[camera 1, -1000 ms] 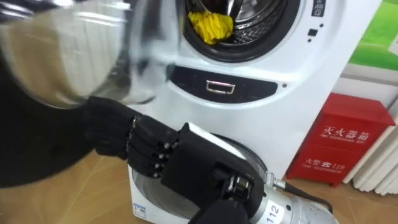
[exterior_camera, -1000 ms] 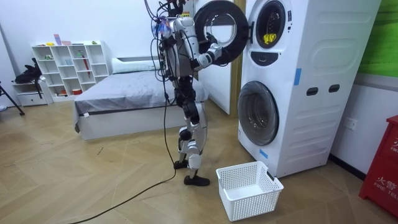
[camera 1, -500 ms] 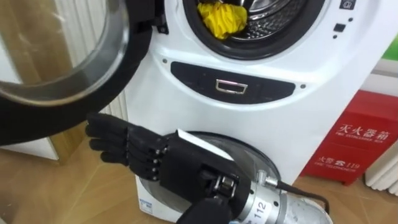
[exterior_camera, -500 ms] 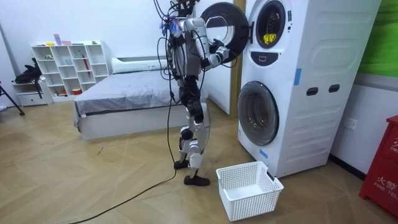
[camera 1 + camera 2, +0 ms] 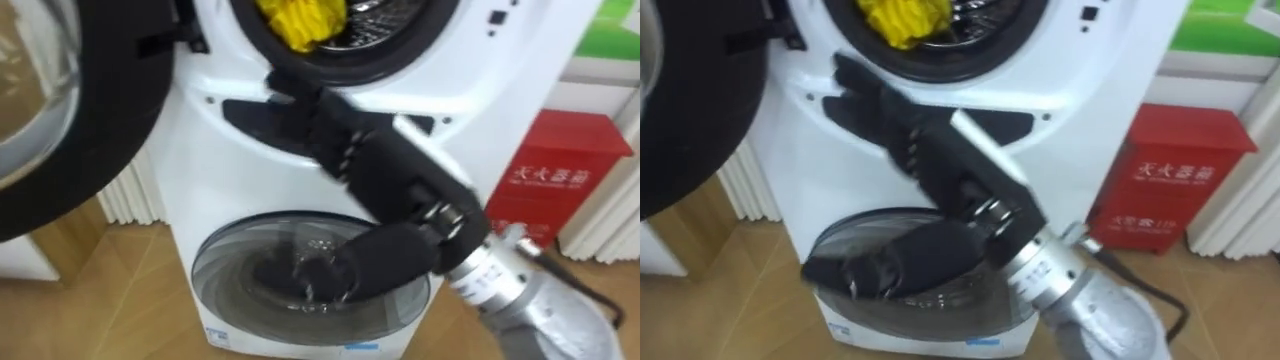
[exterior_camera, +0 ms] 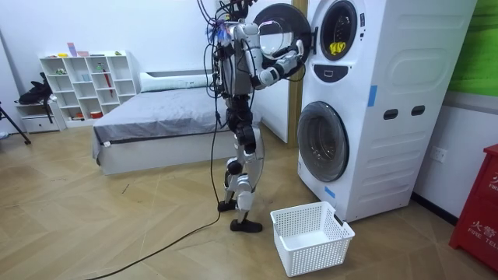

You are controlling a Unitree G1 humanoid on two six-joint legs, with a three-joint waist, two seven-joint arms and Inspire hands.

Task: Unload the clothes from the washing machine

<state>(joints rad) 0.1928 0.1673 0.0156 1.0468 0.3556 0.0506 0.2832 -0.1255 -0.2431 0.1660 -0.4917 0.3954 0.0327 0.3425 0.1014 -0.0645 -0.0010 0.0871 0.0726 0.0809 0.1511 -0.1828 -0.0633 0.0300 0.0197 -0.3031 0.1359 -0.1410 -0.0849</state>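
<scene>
— What stood at the far left?
— The round door (image 5: 105,130) of the upper washing machine (image 5: 215,170). It was swung wide open to the left, with its dark rim facing the camera.
— And the clothes?
— A yellow cloth (image 5: 300,22) lay inside the upper drum. It sat at the front lip of the opening, toward its left edge, apart from the hand.
— Where was the hand?
— The right hand (image 5: 345,145) was raised just below that opening, in front of the dark panel (image 5: 250,120) on the machine's face. Its fingers were stretched out straight and spread, and they held nothing. It was too blurred to tell whether they touched the panel.
— And underneath?
— The lower machine's glass door (image 5: 220,290), which was closed.
— Farther right?
— A red cabinet (image 5: 560,175) stood on the floor beside the machines.
— What did the room view show?
— From its left came a white shelf (image 6: 82,85) and then a bed (image 6: 148,124). Next the robot stood upright on the wooden floor (image 6: 117,225), facing the stacked machines with one arm lifted to the upper one. A white basket (image 6: 323,253) sat on the floor at the lower machine's front corner, near the robot's feet.
</scene>
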